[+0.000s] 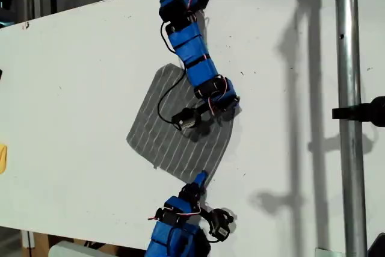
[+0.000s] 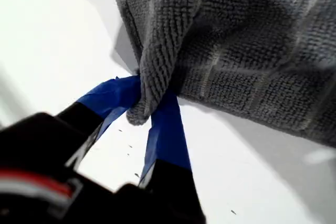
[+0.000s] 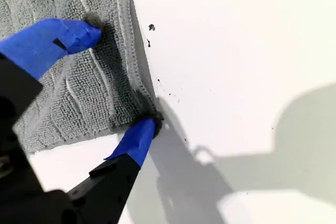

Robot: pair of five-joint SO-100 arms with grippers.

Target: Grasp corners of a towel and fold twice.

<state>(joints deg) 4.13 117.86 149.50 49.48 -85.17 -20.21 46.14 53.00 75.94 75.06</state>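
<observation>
The grey striped towel (image 1: 174, 124) lies mostly flat on the white table (image 1: 72, 88) in the exterior view. My first gripper (image 2: 149, 103) is shut on one corner (image 2: 152, 85), which is bunched between the blue fingers and raised off the table. In the exterior view that gripper (image 1: 230, 111) is at the towel's right corner, on the arm coming from the top. My second gripper (image 3: 125, 77) is open astride the towel's (image 3: 68, 87) near corner (image 3: 149, 114). One fingertip (image 3: 86, 30) rests on the cloth and the other touches the corner's edge. That gripper (image 1: 201, 178) sits at the bottom of the exterior view.
A metal pole (image 1: 348, 88) with a black clamp (image 1: 361, 112) stands at the exterior view's right. A yellow object (image 1: 2, 157) shows at that view's left edge. The table's near edge runs along the bottom left.
</observation>
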